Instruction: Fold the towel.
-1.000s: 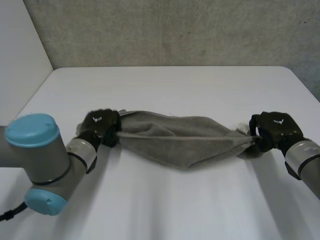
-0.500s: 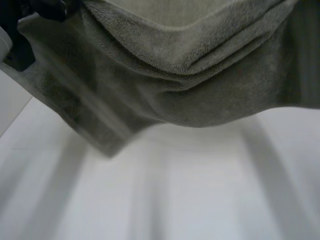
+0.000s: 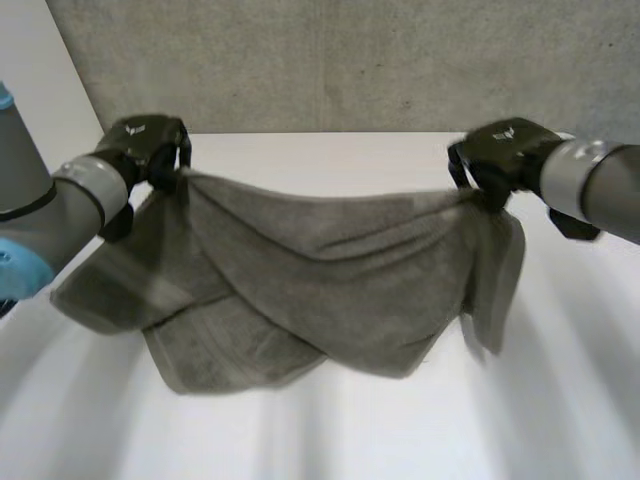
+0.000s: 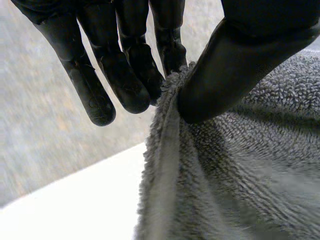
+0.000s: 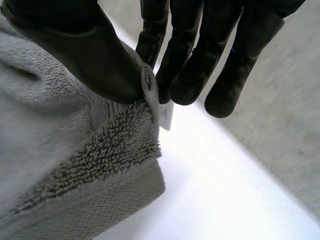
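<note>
So the towel (image 3: 330, 290) is up off the white counter (image 3: 330, 440), strung between the 2 hands like a hammock. The left hand (image 3: 148, 145) has a top corner and the right hand (image 3: 505, 150) has the opposite top corner, both held high and well apart. In the left wrist view the thumb squeezes the towel's edge against the fingers (image 4: 142, 85), so it's a solid pinch. Same deal on the right: thumb and fingers (image 5: 187, 75) clamp the corner, with a little white tag (image 5: 166, 116) poking out right at the fingertips. The middle sags in loose folds, and a flap dangles under the right hand. Can't tell if the lowest fold touches the counter.
</note>
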Tool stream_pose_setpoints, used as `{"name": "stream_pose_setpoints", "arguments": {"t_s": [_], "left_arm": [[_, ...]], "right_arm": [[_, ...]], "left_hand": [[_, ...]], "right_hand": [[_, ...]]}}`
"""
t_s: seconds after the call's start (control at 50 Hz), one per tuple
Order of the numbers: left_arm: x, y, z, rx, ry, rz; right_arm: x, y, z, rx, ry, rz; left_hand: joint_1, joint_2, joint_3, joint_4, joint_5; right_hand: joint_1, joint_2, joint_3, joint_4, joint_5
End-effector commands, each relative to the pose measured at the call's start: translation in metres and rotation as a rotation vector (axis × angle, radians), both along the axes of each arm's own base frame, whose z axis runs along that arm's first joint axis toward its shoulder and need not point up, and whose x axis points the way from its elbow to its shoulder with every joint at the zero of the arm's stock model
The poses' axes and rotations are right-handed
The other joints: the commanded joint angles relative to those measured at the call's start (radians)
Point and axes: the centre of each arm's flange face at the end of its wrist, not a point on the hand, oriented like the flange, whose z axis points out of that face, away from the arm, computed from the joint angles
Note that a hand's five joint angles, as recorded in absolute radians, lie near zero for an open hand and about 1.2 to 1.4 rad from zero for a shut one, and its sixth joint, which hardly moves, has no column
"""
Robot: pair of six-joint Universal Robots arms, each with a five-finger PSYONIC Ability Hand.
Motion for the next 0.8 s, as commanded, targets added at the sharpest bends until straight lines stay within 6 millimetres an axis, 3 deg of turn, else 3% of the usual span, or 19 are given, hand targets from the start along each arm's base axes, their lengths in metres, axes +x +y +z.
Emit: {"name": "stream_pose_setpoints", "arguments": {"t_s": [0.02,0.04,0.08,0.12,0.18,0.26,0.32,0.36,0.38,0.42,0.44,0.46,0.48,0.52,0.54,0.58,0.62,0.68,0.8], "left_arm": [[-0.011,-0.021,0.089,-0.357,0.133,0.021],[-0.011,-0.021,0.089,-0.358,0.133,0.021],[-0.005,-0.012,0.137,-0.502,0.247,0.048],[0.0,-0.008,0.154,-0.553,0.297,0.061],[0.004,0.002,0.169,-0.598,0.359,0.059],[0.006,0.009,0.163,-0.583,0.364,0.051],[0.007,0.014,0.136,-0.506,0.338,0.053],[0.006,0.018,0.092,-0.376,0.291,0.024],[0.006,0.018,0.092,-0.376,0.29,0.023],[0.006,0.027,0.044,-0.236,0.245,-0.02],[0.006,0.027,0.043,-0.235,0.245,-0.02],[0.01,0.031,0.02,-0.167,0.228,-0.029],[0.01,0.031,0.02,-0.167,0.228,-0.029],[0.019,0.042,-0.022,-0.04,0.203,-0.031],[0.019,0.042,-0.022,-0.04,0.203,-0.031],[0.021,0.053,-0.053,0.028,0.187,-0.035],[0.019,0.056,-0.066,0.043,0.18,-0.04],[0.018,0.058,-0.084,0.062,0.175,-0.036],[0.009,0.061,-0.113,0.105,0.124,-0.06]], "right_arm": [[0.016,-0.022,0.07,-0.352,-0.333,-0.016],[0.016,-0.022,0.07,-0.353,-0.334,-0.015],[0.014,-0.021,0.089,-0.418,-0.421,-0.011],[0.009,-0.018,0.106,-0.486,-0.545,0.01],[0.008,-0.011,0.115,-0.532,-0.614,0.047],[0.008,-0.004,0.109,-0.529,-0.606,0.077],[0.012,0.001,0.085,-0.457,-0.546,0.122],[0.014,0.005,0.054,-0.381,-0.457,0.165],[0.014,0.005,0.053,-0.38,-0.457,0.165],[0.013,0.007,0.036,-0.343,-0.41,0.179],[0.011,0.01,0.018,-0.313,-0.362,0.186],[0.008,0.013,-0.001,-0.284,-0.315,0.188],[0.008,0.013,-0.001,-0.284,-0.315,0.188],[0.002,0.021,-0.052,-0.183,-0.22,0.184],[0.002,0.021,-0.052,-0.183,-0.22,0.184],[-0.001,0.028,-0.075,-0.138,-0.175,0.183],[-0.005,0.039,-0.111,-0.094,-0.096,0.187],[-0.006,0.045,-0.133,-0.083,-0.037,0.197],[-0.01,0.044,-0.133,-0.102,-0.007,0.182]], "left_hand": [[0.098,0.046,0.046,0.033,0.092],[0.098,0.046,0.046,0.033,0.092],[0.098,0.046,0.046,0.033,0.092],[0.098,0.046,0.046,0.033,0.092],[0.098,0.046,0.046,0.033,0.092],[0.098,0.046,0.046,0.033,0.092],[0.098,0.046,0.046,0.033,0.092],[0.098,0.046,0.046,0.033,0.092],[0.098,0.046,0.046,0.033,0.092],[0.098,0.046,0.046,0.033,0.092],[0.098,0.046,0.046,0.033,0.092],[0.098,0.046,0.046,0.033,0.092],[0.098,0.046,0.046,0.033,0.092],[0.098,0.046,0.046,0.033,0.092],[0.098,0.046,0.046,0.033,0.092],[0.098,0.046,0.046,0.033,0.092],[0.098,0.046,0.046,0.033,0.092],[0.098,0.046,0.046,0.033,0.092],[0.098,0.046,0.046,0.033,0.092]], "right_hand": [[0.068,0.06,0.041,0.049,0.066],[0.068,0.06,0.041,0.049,0.066],[0.068,0.06,0.041,0.049,0.066],[0.068,0.06,0.041,0.049,0.066],[0.068,0.06,0.041,0.049,0.066],[0.068,0.06,0.041,0.049,0.066],[0.068,0.06,0.041,0.049,0.066],[0.068,0.06,0.041,0.049,0.066],[0.068,0.06,0.041,0.049,0.066],[0.068,0.06,0.041,0.049,0.066],[0.068,0.06,0.041,0.049,0.066],[0.068,0.06,0.041,0.049,0.066],[0.068,0.06,0.041,0.049,0.066],[0.068,0.06,0.041,0.049,0.066],[0.068,0.06,0.041,0.049,0.066],[0.068,0.06,0.041,0.049,0.066],[0.068,0.06,0.041,0.049,0.066],[0.068,0.06,0.041,0.049,0.066],[0.068,0.06,0.041,0.049,0.066]]}}
